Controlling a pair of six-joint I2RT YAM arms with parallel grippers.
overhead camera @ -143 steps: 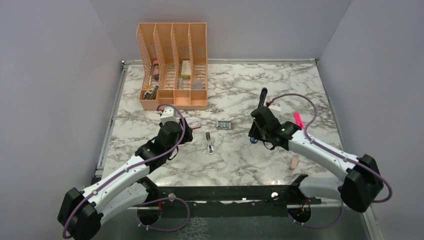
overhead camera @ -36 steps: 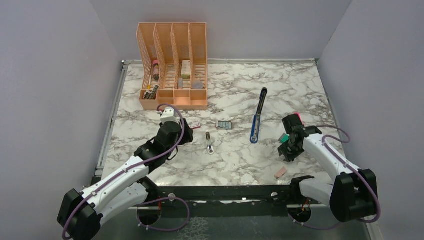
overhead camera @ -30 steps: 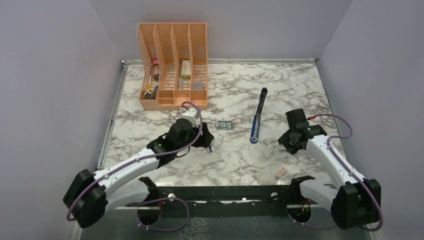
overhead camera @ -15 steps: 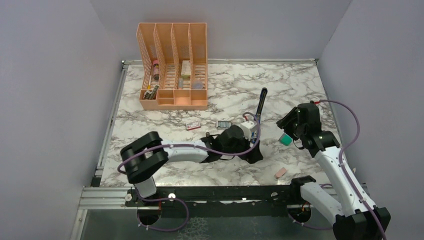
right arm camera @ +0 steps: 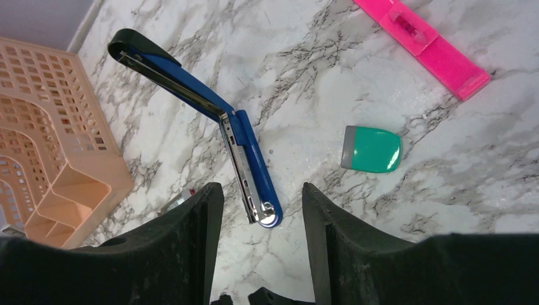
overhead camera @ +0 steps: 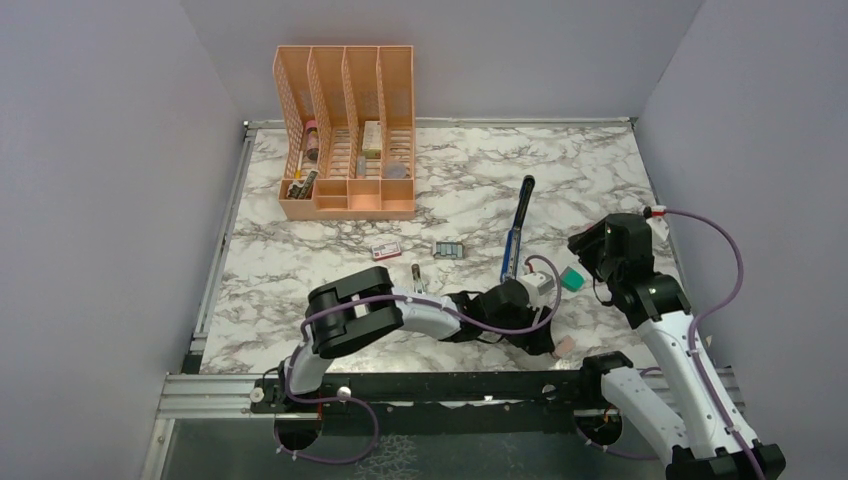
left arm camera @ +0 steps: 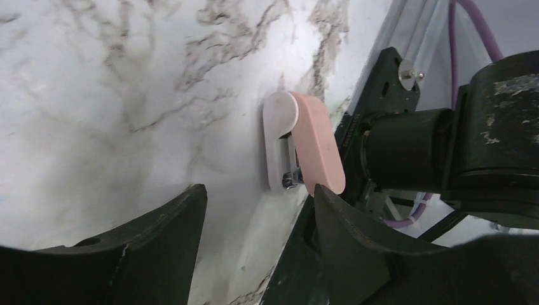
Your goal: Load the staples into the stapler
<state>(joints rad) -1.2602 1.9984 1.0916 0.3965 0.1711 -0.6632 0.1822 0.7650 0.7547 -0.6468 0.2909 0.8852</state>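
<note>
1. While the white-and-grey marble table (overhead camera: 480, 170) carries everything, you can ignore the peach lattice plastic organiser (overhead camera: 345, 130) at upper left of the overhead view; it plays no part here.
2. Your left gripper (left arm camera: 257, 197) is at lower right of the overhead view, by the table's front edge. Its jaws are apart and empty.
3. Your right gripper (right arm camera: 259, 190) hovers right of centre, jaws apart, holding nothing and looking down on the stapler's lower end.
4. The slim blue, black-tipped stapler (overhead camera: 515, 235) lies centre-right, folded open flat with its metal channel showing. Opening looks done, so I judge the step in hand to be reaching for the pink-and-white item with your left gripper.
5. The small reddish-pink box of staples (overhead camera: 386, 250) lies left of centre, well apart from both grippers and from the stapler. Your next move calls for sending your left gripper on to the pink-and-white item.
6. The small teal block (right arm camera: 372, 149) lies near the stapler's lower end.
7. The pink-and-white item (left arm camera: 318, 152) lies just beyond your left fingertips, untouched. Take it with your left gripper.
</note>
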